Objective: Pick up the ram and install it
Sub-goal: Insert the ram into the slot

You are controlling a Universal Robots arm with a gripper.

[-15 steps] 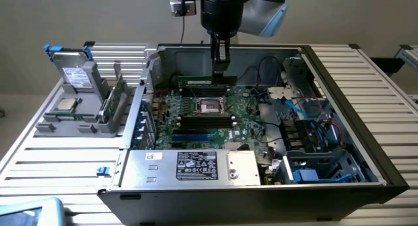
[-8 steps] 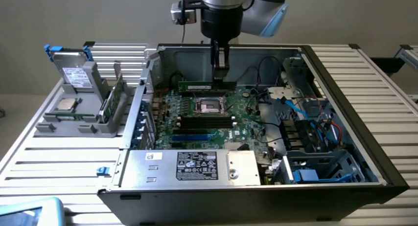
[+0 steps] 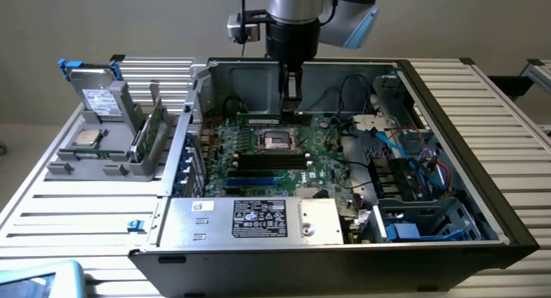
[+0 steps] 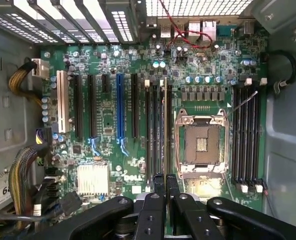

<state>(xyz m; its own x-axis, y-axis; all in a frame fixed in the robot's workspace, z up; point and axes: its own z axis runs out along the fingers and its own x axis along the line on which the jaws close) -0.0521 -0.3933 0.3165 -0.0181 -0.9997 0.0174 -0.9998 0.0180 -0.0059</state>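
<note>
An open computer case [image 3: 258, 266] is seen from above on a slatted metal table [image 3: 77, 208]. The green motherboard [image 3: 323, 166] is laid flat inside it. A robot arm is lowered into the case from the top centre of the exterior view. Its gripper [image 3: 293, 106] is held just above the back of the board, behind the empty processor socket [image 3: 277, 140].

In the wrist view, the gripper [image 4: 165, 178] is seen with its two black fingers [image 4: 159, 186] closed on the ram. The ram [image 4: 165, 125] is seen edge-on as a thin pale strip. It is held in the gripper above the black memory slots just beside the processor socket [image 4: 200, 142]. One end of the stick runs up to the closed fingertips. In the exterior view, the ram [image 3: 262, 117] is seen as a narrow greenish strip under the gripper, near the rear wall of the case.

A second bank of black memory slots [image 4: 245, 135] is seen on the far side of the socket.

At the exterior view's left, a grey holder [image 3: 95, 166] is placed on the table. A grey drive [image 3: 102, 101] with a white label, a square silver chip [image 3: 88, 138] and another green board [image 3: 142, 140] on edge are kept in it.
</note>
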